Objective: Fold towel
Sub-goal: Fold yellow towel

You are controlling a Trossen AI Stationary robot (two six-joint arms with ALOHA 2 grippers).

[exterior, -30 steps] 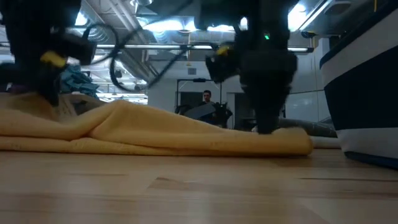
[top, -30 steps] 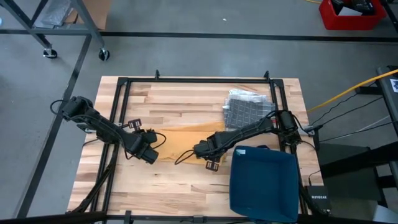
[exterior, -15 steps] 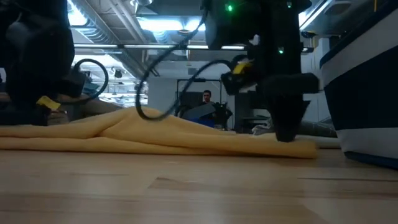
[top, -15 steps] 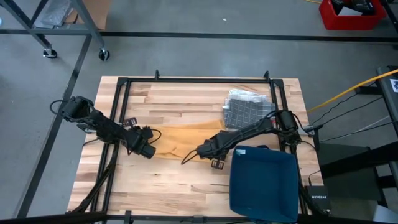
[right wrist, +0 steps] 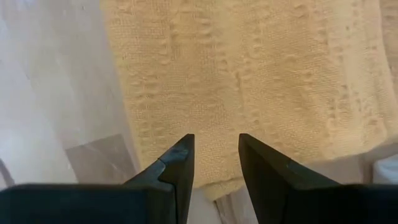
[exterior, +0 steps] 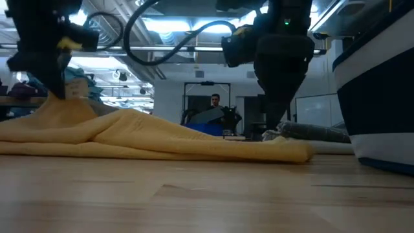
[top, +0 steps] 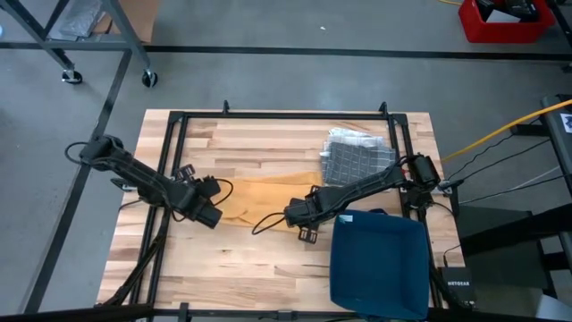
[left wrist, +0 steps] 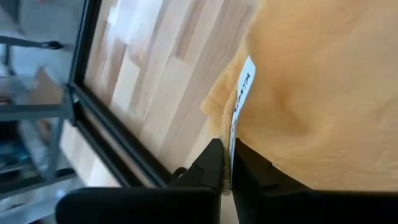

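Note:
A yellow towel (top: 264, 199) lies lengthwise across the middle of the table, rumpled, with a white label (left wrist: 240, 102) at its left edge. My left gripper (top: 208, 216) is shut on that left end, which stands up in a low peak (exterior: 65, 111). My right gripper (right wrist: 214, 146) is open and points down just over the towel's right end (exterior: 291, 152). Its fingers stand apart above the weave with nothing between them, and I see no contact. My left gripper pinches the towel's left edge (left wrist: 227, 144) between its two fingers, right beside the white label. The fingers come slanting down from the table's left side. One layer or several, I cannot tell. That end is raised off the table; the rest lies slack on the wood.
A blue bin (top: 380, 259) stands at the near right, close to my right gripper. A folded grey cloth (top: 357, 159) lies at the far right. Black frame rails (top: 174, 179) run along the table's sides. A person (exterior: 215, 103) stands far behind the table.
My left gripper dipped toward the table's left, then rose, and the towel's left end now stands in a higher peak. My right gripper, which stood down on the towel's right end, has risen off it. The towel's right tip now lies a little farther left.

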